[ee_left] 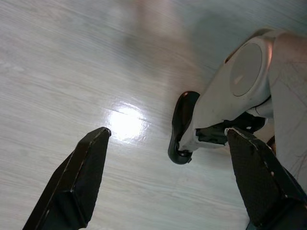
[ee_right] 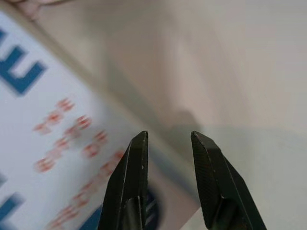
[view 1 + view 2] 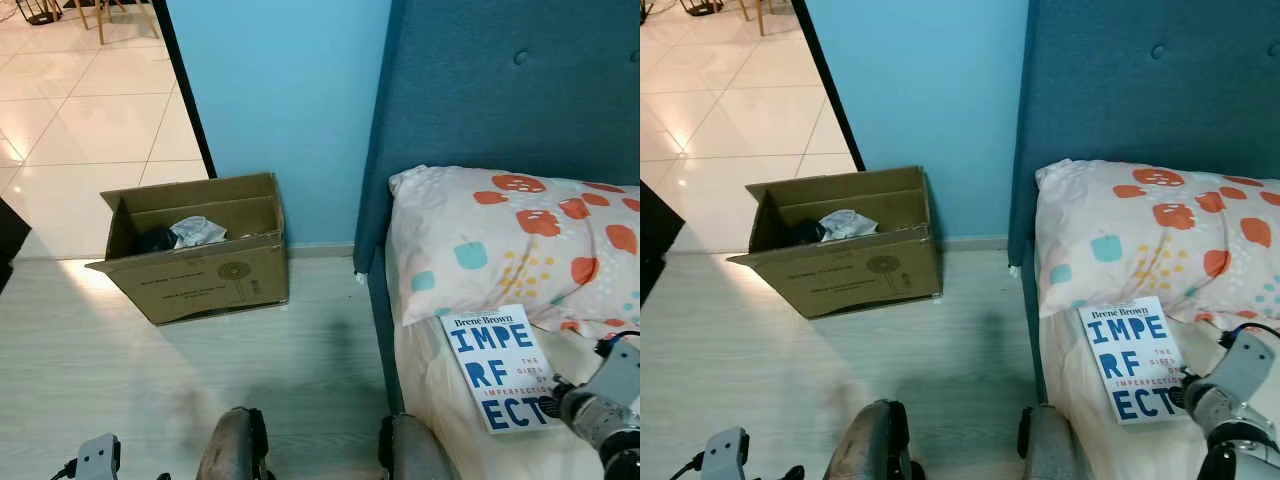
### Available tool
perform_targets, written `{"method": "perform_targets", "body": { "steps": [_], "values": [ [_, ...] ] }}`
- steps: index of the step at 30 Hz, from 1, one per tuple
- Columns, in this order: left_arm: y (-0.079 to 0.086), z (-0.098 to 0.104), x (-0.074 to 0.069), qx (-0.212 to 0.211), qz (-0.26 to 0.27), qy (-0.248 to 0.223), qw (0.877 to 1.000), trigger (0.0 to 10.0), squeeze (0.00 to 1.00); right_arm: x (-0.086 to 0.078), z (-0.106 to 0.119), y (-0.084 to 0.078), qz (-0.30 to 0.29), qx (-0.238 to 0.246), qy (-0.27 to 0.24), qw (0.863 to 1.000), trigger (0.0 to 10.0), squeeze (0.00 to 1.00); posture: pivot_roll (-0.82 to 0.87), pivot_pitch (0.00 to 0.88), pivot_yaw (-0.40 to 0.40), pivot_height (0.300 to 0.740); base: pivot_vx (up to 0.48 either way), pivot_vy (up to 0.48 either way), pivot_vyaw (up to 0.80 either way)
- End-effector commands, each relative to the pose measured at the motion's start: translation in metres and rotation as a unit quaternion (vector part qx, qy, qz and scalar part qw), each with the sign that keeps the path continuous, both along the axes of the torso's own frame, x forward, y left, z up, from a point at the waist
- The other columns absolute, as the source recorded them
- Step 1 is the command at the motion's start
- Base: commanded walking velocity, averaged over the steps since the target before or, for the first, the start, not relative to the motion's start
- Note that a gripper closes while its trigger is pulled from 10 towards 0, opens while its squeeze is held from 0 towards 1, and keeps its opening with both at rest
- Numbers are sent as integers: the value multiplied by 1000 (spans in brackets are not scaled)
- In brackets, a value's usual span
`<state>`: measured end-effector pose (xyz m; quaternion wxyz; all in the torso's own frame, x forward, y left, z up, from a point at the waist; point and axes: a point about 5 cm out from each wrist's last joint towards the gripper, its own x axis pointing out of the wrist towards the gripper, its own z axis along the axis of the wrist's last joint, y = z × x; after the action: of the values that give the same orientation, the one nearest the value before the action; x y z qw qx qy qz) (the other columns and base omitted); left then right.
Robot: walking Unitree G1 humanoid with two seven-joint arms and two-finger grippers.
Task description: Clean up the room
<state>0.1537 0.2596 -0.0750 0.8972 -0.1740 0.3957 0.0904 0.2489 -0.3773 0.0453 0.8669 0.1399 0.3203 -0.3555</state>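
White paperback book with big blue block letters on its cover (image 3: 499,366) lying flat on the cream sheet of the bed (image 3: 440,400), just below the pale pillow printed with orange and teal blotches (image 3: 520,240) and touching its lower edge, near the bed's floor-side edge. Right end effector (image 2: 168,143) at the book's outer long edge, low over the sheet, black fingers (image 2: 132,177) a narrow gap apart and pinching nothing, one tip over the white cover, the other over the bare sheet beside the book. From the head camera, the same right end effector (image 3: 552,392) at the book's lower corner farthest from the floor, on its silver arm. Behind the pillow, dark teal padded headboard (image 3: 500,90) standing upright, with the light blue wall (image 3: 280,100) just beside it. Away from the book across the pale wood-look floor (image 3: 180,370), open brown cardboard box (image 3: 195,250) standing against the blue wall, flaps out, crumpled grey and dark items (image 3: 185,234) inside. Beyond the box, glossy cream tiled floor (image 3: 80,110) through a dark-framed doorway. Left end effector (image 1: 168,158) well apart from the book, hanging low over the wood-look floor, fingers spread wide and empty, with the robot's own grey leg and black foot (image 1: 184,124) showing between the fingers.
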Motion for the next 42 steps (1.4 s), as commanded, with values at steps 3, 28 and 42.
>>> {"method": "perform_targets", "body": {
  "steps": [3, 28, 42],
  "values": [
    [-2, -3, -5, -8, 14, 10, 1000, 10000, 0, 0, 9, -9, 6, -44, 17, 999, 10000, 0, 165, 230, 26, 605, 0, 0, 0],
    [-25, 11, 50, 30, 9, 9, 999, 10000, 0, 85, -9, 229, 400, 115, -173, 893, 10000, 0, 118, 0, -33, 644, 0, 0, 0],
    [-41, 9, 55, 60, -19, 39, 997, 10000, 0, -2, -95, 226, 497, 32, 66, 865, 10000, 0, 125, 0, -39, 687, 0, 0, 0]
  ]
}}
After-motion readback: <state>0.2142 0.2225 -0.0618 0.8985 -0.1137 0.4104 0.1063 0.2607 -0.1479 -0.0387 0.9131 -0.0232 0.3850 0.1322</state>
